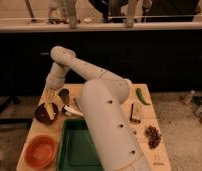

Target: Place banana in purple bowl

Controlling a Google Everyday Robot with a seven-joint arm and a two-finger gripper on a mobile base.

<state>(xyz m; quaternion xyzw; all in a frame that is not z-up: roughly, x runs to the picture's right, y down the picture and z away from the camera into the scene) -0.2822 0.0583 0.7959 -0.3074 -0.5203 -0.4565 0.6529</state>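
The banana (pixel 50 110) is pale yellow and hangs down into the purple bowl (pixel 42 116), a dark round bowl at the left of the wooden table. My gripper (pixel 51 95) is directly above the bowl, at the end of the white arm that reaches over from the right. It is shut on the banana's upper end. The banana's lower part sits inside the bowl's rim. The bowl's right edge is partly covered by the banana.
An orange bowl (pixel 40 150) sits near the table's front left, beside a green tray (pixel 76 150). A small dark cup (pixel 64 95) stands right of the gripper. A green pepper (pixel 140 96), a dark bar (pixel 135 114) and a brown cluster (pixel 153 136) lie on the right.
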